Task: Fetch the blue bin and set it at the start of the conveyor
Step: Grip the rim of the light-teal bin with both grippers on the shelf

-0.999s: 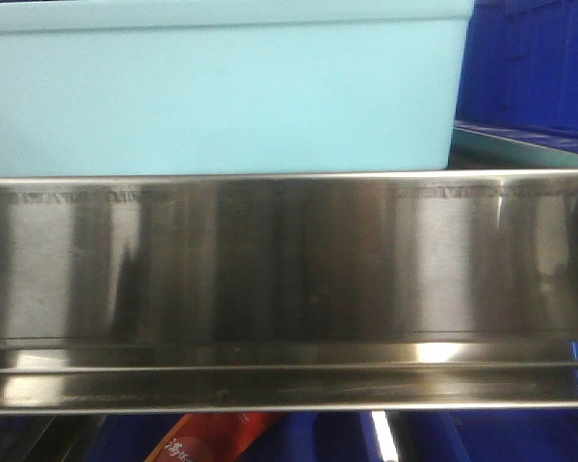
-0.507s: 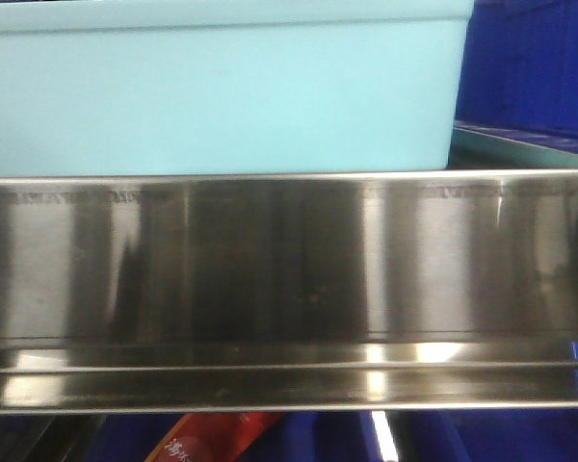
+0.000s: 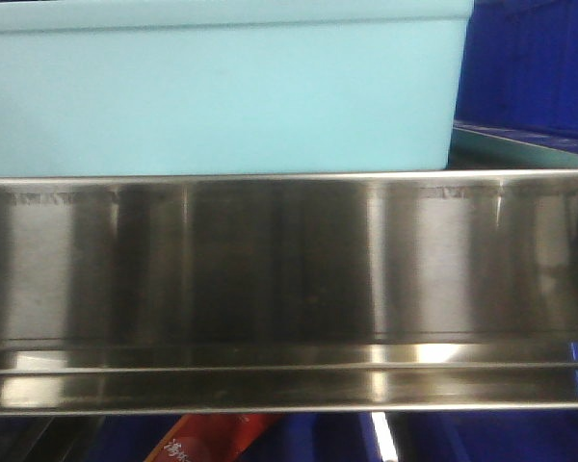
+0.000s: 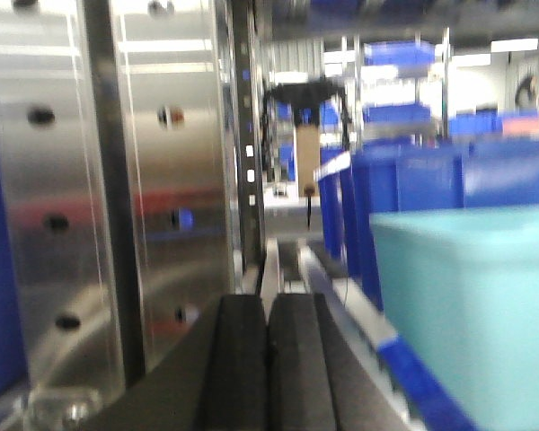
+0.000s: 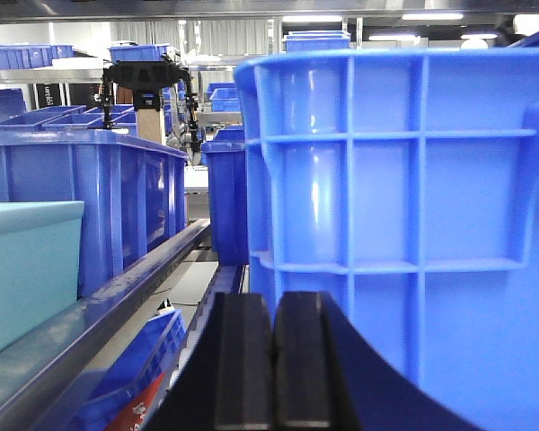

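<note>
Front view: a steel shelf edge (image 3: 289,269) fills most of the frame, and the blue bin (image 3: 222,96) sits just behind its top lip, at 12 o'clock. A bright blue ribbed crate (image 5: 404,224) looms at 1 o'clock of the right gripper (image 5: 271,359), whose pads are pressed together on nothing, with the bin off at 9 o'clock. The left gripper (image 4: 268,359) is closed and empty too, the bin at 3 o'clock, clear of it.
</note>
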You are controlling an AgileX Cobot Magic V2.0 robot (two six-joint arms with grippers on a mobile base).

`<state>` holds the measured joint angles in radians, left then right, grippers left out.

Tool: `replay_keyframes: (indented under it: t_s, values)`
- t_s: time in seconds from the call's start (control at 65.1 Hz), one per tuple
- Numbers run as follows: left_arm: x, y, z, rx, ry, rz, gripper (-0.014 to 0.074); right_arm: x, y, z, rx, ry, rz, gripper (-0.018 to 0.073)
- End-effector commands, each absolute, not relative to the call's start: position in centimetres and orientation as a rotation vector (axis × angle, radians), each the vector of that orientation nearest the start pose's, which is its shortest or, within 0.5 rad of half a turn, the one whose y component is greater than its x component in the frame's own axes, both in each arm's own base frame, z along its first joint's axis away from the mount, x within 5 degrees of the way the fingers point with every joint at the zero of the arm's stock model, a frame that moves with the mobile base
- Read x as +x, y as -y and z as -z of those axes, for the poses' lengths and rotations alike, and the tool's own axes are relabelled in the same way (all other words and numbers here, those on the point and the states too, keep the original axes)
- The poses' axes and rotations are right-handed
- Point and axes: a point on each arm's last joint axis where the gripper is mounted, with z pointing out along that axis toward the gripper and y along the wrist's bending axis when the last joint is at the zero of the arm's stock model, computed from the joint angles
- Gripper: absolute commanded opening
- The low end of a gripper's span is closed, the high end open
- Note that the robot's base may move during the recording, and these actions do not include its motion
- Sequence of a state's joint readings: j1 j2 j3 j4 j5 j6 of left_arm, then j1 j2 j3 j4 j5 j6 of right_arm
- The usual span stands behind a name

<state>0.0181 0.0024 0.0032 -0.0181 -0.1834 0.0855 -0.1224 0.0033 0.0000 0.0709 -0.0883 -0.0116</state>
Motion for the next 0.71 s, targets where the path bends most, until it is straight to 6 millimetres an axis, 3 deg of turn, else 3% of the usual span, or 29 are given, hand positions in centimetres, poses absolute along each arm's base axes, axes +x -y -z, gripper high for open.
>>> replay_keyframes:
  t_s: [0.0,0.077,0.215,0.323,0.353,0.369,0.461,0.522,0.691]
  values:
    - [5.0,-0.3,-23.8,-0.041,-1.202,-0.026,-0.0111,5.1,0.7,-23.7,0.124,-1.339,0.057,-0.0162]
    - [5.0,-0.5,-23.9,-0.081,-1.203,0.009,-0.0111,4.5,0.5,-26.0,0.118,-1.337,0.052,-0.0162]
    - [4.1,-0.2,-27.4,-0.062,-1.225,0.027,-0.0111,2.8,0.2,-30.8,0.106,-1.392,0.040,-0.0148]
    - [3.4,0.1,-30.9,-0.035,-1.339,0.049,-0.0106,2.6,0.1,-33.7,0.103,-1.408,0.038,-0.0006]
    - [3.2,0.2,-32.0,-0.026,-1.383,0.055,-0.0089,2.7,0.1,-34.5,0.103,-1.409,0.038,0.0081]
    - [3.2,0.3,-32.7,-0.021,-1.407,0.058,-0.0073,2.9,0.1,-34.9,0.103,-1.413,0.037,0.0162]
    - [3.6,0.4,-35.2,-0.012,-1.464,0.064,0.0040,4.2,0.3,-35.9,0.107,-1.454,0.036,0.0419]
    - [4.2,0.4,-36.3,-0.011,-1.471,0.062,0.0166,5.3,0.4,-35.9,0.110,-1.471,0.037,0.0578]
    - [7.0,0.3,-37.1,-0.012,-1.569,0.063,0.0510,7.8,0.7,-37.6,0.108,-1.481,0.037,0.0570]
